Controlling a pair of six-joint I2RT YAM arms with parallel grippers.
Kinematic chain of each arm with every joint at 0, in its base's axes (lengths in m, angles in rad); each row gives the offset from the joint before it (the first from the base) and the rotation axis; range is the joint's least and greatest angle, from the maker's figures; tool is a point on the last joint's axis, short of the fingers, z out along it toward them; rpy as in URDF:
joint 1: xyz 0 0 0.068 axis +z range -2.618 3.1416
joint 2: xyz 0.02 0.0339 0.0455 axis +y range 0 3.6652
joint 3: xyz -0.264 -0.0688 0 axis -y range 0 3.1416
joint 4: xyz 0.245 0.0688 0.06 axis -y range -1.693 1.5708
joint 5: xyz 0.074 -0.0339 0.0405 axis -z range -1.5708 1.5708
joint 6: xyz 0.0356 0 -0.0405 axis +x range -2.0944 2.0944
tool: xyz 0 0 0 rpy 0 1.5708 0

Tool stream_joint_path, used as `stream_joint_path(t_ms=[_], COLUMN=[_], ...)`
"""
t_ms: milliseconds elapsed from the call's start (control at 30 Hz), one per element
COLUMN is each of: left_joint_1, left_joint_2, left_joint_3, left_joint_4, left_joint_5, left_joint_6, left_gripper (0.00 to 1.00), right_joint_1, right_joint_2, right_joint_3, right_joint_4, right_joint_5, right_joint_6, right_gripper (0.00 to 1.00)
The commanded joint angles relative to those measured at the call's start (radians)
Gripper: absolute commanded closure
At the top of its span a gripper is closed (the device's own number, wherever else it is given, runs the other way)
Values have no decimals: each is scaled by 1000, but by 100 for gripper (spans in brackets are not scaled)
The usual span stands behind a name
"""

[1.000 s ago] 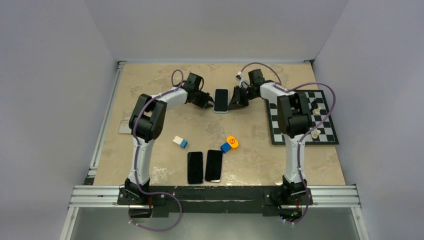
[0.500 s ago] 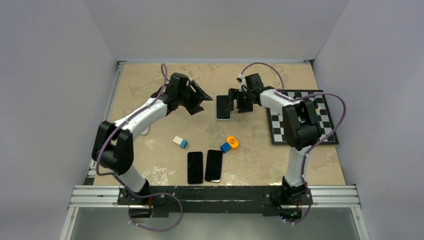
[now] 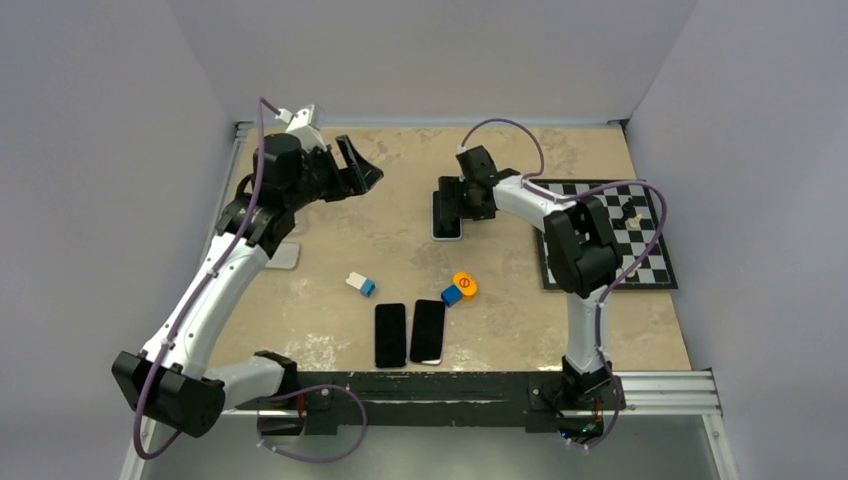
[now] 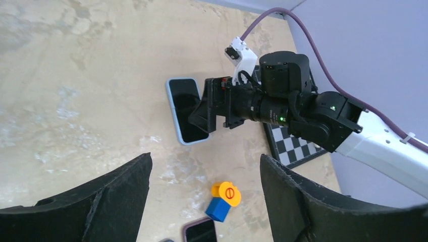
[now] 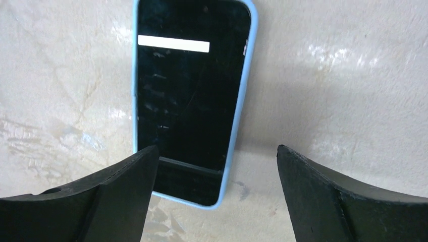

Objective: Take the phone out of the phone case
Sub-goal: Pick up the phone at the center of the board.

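The phone (image 5: pixel 194 101) lies flat and screen up toward the far middle of the table (image 3: pixel 330 250), still seated in its light blue case (image 5: pixel 135 80), whose rim shows all round the dark glass. The right gripper (image 5: pixel 216 156) hangs directly over it with its fingers spread wide and nothing held; in the wrist view the phone's near end sits between the two fingers (whether either one touches the case cannot be told). The left gripper (image 4: pixel 204 159) is raised at the far left, well apart from the phone, its fingers also spread and empty, and its camera looks across at the phone and the right arm's wrist. Nearer the arm bases, two dark phones (image 3: pixel 391 334) lie side by side, just apart. Just beyond them sit an orange disc (image 3: pixel 465 284) touching a blue block (image 3: pixel 452 295), and to their left a small white-and-blue block (image 3: pixel 360 284). A chessboard (image 3: pixel 650 260) lies at the table's right edge, with a few pieces standing on it.
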Motion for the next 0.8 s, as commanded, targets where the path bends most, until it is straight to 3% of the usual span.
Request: stream_joint_path(t_ms=[0, 333, 767], left_joint_1=[47, 60, 61], left_joint_2=[-49, -179, -215], left_joint_3=[-20, -63, -71], left_joint_4=[-1, -11, -14], left_joint_5=[-28, -37, -61], left_joint_6=[161, 209, 208], left_gripper=[18, 17, 16], right_joint_1=[31, 83, 139], right_joint_2=[18, 95, 230], right_joint_3=[82, 200, 319], right_joint_4=[-41, -96, -280], right_joint_5=[120, 109, 239], right_joint_6=[34, 90, 128], right_gripper=[9, 6, 7])
